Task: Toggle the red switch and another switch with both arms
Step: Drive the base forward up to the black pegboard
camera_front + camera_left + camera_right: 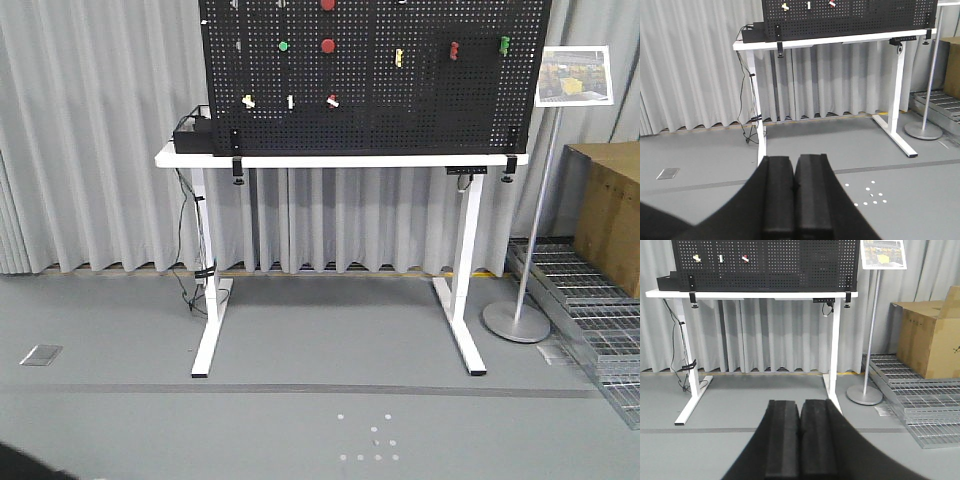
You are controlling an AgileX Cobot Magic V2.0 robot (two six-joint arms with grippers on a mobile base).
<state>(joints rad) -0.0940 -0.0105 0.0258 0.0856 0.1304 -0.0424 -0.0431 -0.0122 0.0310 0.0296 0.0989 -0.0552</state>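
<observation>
Both switches are mounted low on the pegboard [400, 110] at the far side, the red switch [333, 100] right of the pale-yellow switch [248, 101]. Left tool [794, 170] and right tool [800, 412] are held pressed together, empty, well apart from it – probably so levers can be nudged.

Open grey floor [330, 340] before a white table [330, 159] carrying a pegboard [400, 110].
Sign stand [530, 230], cardboard box [610, 215] and metal grates [590, 310] crowd the right; table legs [212, 290] stand under the board.

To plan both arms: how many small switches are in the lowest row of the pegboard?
3: pale-yellow switch leftmost, slim white toggle in the middle, red switch rightmost. None looks hidden.
</observation>
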